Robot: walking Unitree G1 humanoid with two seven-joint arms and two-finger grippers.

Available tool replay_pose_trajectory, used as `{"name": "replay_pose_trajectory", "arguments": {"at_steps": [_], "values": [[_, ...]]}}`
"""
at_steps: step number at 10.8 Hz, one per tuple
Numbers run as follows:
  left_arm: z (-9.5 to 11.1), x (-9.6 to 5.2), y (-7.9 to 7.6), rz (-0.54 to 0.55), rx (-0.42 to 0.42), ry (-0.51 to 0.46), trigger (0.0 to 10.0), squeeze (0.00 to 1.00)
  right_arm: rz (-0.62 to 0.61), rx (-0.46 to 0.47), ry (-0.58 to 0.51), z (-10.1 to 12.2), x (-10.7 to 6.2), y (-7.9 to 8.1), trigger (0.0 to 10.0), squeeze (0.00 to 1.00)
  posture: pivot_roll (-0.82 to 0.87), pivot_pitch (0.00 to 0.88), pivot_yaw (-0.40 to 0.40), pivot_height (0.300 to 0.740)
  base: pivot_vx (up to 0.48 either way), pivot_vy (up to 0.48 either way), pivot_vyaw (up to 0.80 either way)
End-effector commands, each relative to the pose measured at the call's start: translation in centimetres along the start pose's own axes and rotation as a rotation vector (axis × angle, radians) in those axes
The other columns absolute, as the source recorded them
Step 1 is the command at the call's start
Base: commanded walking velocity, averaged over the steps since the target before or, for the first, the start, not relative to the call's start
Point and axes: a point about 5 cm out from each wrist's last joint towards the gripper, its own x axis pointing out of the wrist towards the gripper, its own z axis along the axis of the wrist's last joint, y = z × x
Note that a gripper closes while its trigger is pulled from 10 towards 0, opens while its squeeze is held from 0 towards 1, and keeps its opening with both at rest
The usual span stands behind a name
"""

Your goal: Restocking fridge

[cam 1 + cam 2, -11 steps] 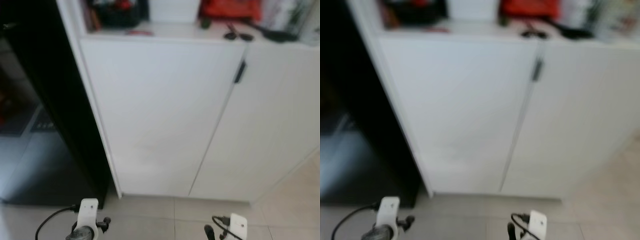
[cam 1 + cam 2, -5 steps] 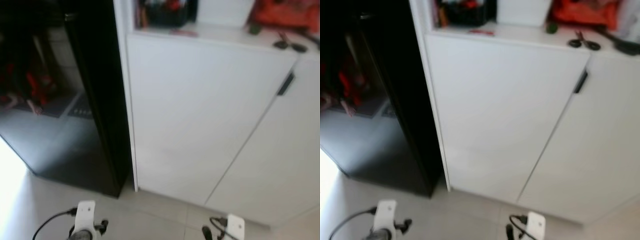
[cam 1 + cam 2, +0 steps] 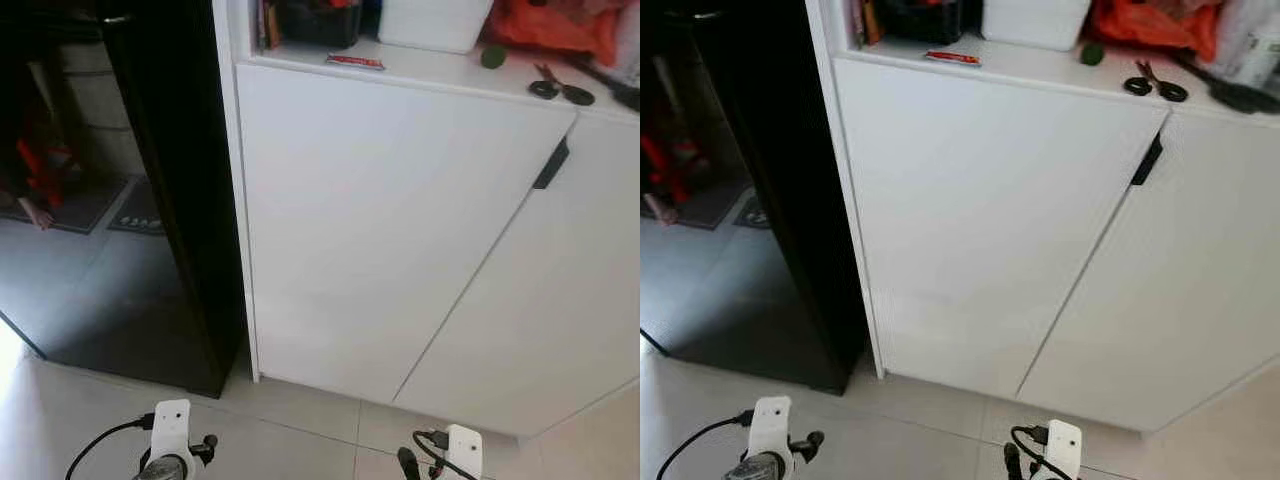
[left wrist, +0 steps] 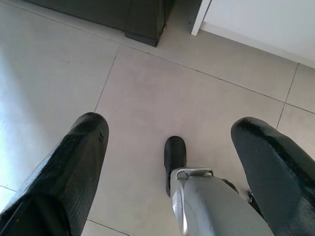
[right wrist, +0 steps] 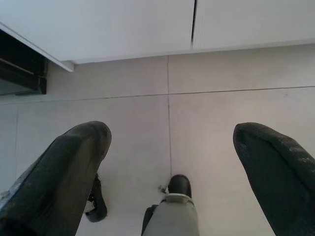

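Observation:
A tall black glossy fridge [image 3: 150,200] stands shut on the left, hard against a white cabinet [image 3: 380,230]. Both my arms hang low over the tiled floor, the left arm [image 3: 172,450] in front of the fridge's corner and the right arm [image 3: 455,455] in front of the cabinet. In the left wrist view my left gripper [image 4: 172,130] is open with only floor and my own foot [image 4: 175,152] between its fingers. My right gripper [image 5: 172,135] is open too, holding nothing, above the tiles by the cabinet's base.
The cabinet has two doors with a black handle [image 3: 551,164] on the right one. On its top lie black scissors [image 3: 560,91], a flat red item [image 3: 355,62], a white container [image 3: 435,22], an orange bag [image 3: 555,25] and a small green object [image 3: 493,57].
The camera has swung left and then steadied: the fridge front has come into sight and the picture is sharper. Both arms hang as before.

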Motion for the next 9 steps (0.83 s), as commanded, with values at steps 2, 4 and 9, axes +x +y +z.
{"name": "replay_pose_trajectory", "arguments": {"at_steps": [2, 4, 9], "values": [[0.17, 0.08, -0.34, -0.003, 0.02, 0.01, 10.0, 0.0, -0.005, 0.009, -0.016, 0.7, 0.12, -0.21, 10.0, 0.0, 0.07, 0.0, -0.103, 0.74, 0.0, 0.0, 0.0], [0.48, 0.13, -0.44, 0.002, 0.008, -0.002, 10.0, 0.0, 0.003, 0.006, -0.025, 1.06, 0.19, -0.17, 10.0, 0.0, 0.07, 0.0, -0.125, 0.74, 0.0, 0.0, 0.0], [0.51, 0.15, -0.47, -0.002, 0.017, 0.004, 10.0, 0.0, 0.002, -0.018, -0.023, 1.16, 0.17, -0.38, 10.0, 0.0, 0.08, 0.0, -0.133, 0.74, 0.0, 0.0, 0.0]]}}
